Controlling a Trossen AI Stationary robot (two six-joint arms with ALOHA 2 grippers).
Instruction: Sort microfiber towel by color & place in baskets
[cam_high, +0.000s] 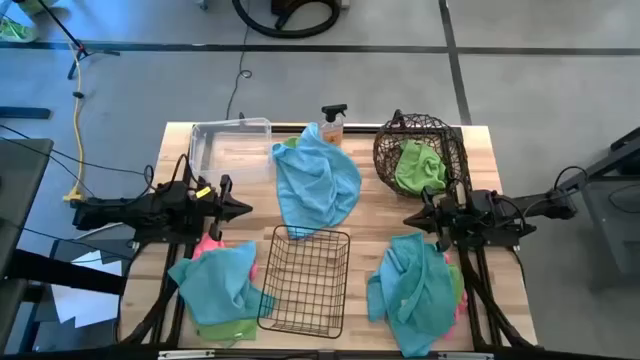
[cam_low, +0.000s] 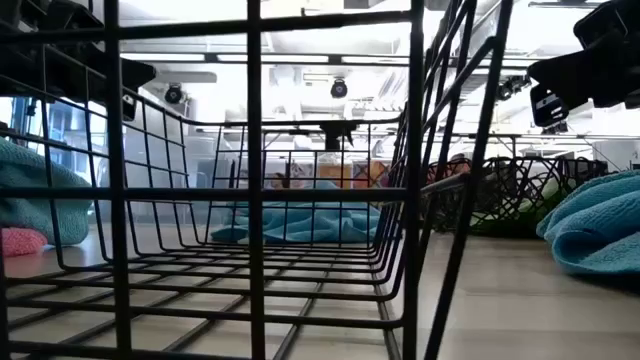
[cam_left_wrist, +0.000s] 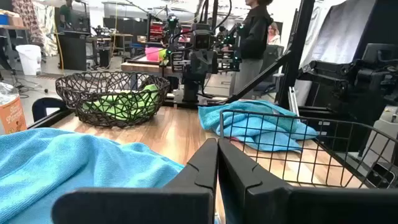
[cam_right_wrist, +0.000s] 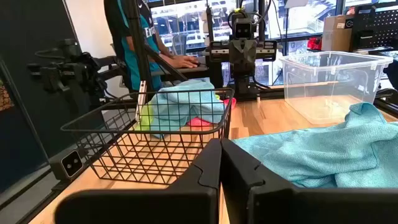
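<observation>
We see both arms parked low over the table, facing each other across the middle. The left gripper sits at the left edge with its fingers pressed together on nothing; the right gripper mirrors it on the right, likewise clenched and empty.

The relation that matters: a large teal towel lies spread at the far centre, between the two grippers and slightly beyond both. By our judgement the left arm is a little nearer to it, with the clear plastic bin just beside the towel's left edge. Its long axis runs roughly near-to-far.

Two mixed piles wait nearer us. The left pile shows teal on top with pink and lime green peeking out beneath; it lies just near of the left gripper. The right pile is mostly teal, with green and pink slivers at its right edge, just near of the right gripper.

The black wire-grid basket stands empty between the piles. The round woven-wire basket at far right already holds a lime green towel.

The cloths look soft, napped and crumpled, likely to drape and snag on wire; the bin is smooth and rigid. An orange spray bottle stands at the far edge.
</observation>
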